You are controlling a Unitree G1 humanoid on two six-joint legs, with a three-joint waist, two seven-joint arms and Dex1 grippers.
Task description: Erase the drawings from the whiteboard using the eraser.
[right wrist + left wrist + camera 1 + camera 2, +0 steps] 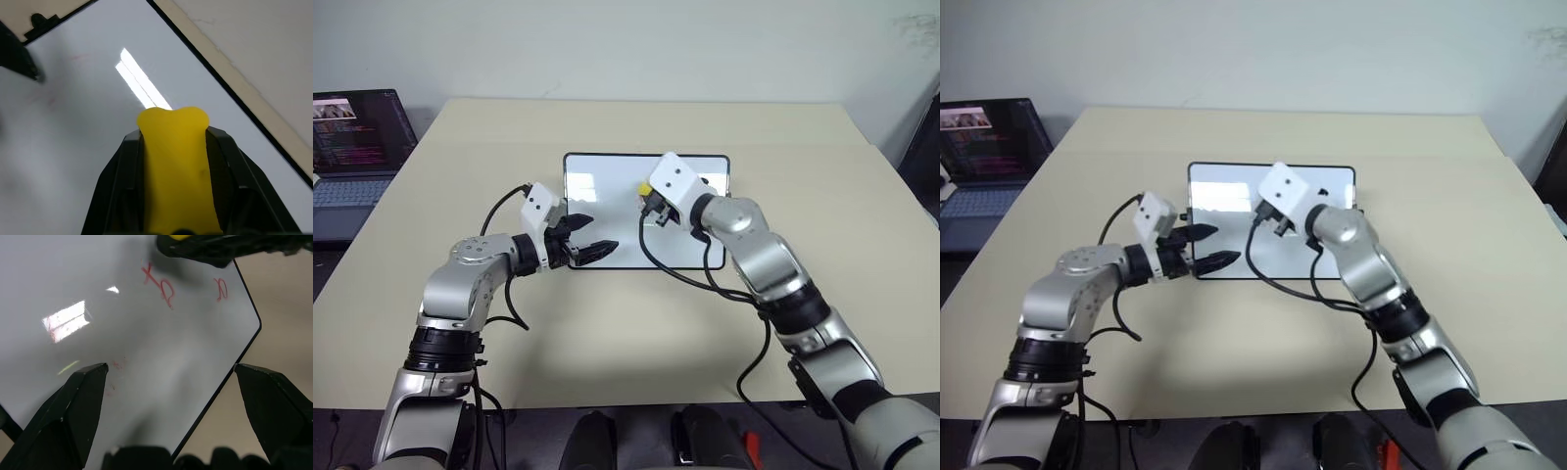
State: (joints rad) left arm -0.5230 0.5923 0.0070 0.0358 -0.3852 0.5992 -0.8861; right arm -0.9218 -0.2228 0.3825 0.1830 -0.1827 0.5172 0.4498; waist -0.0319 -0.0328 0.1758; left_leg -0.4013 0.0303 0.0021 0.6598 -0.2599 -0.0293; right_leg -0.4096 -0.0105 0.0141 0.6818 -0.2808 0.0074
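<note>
Two red drawings (pixel 166 286) remain on the whiteboard (pixel 607 186); right gripper (pixel 173 147) pinches the eraser (pixel 176 166), seemingly soft and light, by its long sides, while left gripper (pixel 587 238) hovers spread.

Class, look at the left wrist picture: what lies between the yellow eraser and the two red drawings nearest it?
A black finger of the right gripper separates the eraser from the drawings, seen in the left wrist view.
</note>
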